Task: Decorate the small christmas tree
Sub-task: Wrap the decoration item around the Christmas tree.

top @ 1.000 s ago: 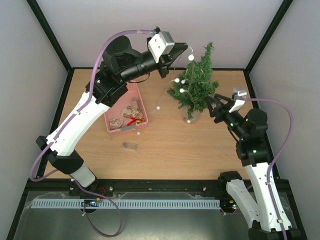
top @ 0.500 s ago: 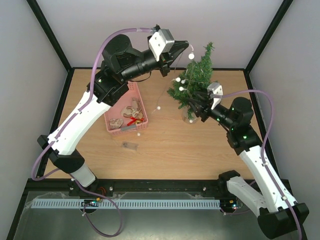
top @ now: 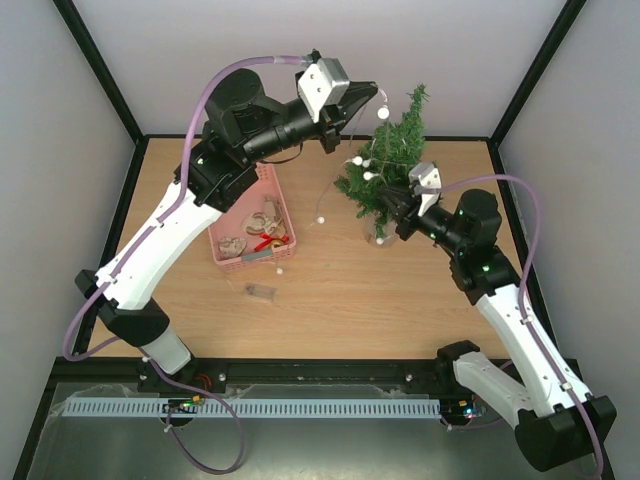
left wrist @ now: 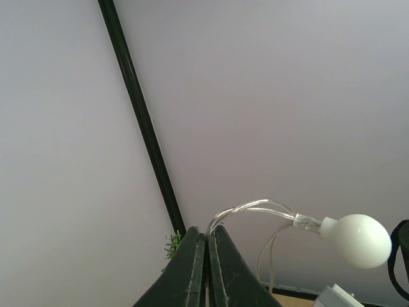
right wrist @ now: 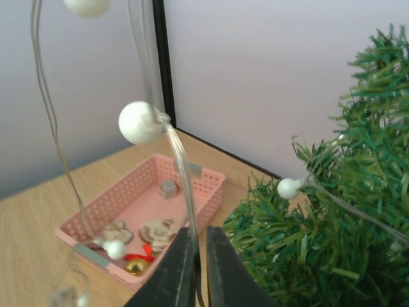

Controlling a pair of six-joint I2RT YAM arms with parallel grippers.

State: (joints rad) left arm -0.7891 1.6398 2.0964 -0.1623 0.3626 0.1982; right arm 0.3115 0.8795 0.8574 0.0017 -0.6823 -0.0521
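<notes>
Pressed together up high at the far side, my left gripper pinches the clear wire of the string of white bulbs. My right gripper nips that wire lower down, at the front right of the small christmas tree, which stands far right on the table. Bulbs drape across its branches. The pink basket sits to its left.

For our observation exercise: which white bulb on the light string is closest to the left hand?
The bulb right beside the left hand, up by the top of the small christmas tree; the others hang lower.
</notes>
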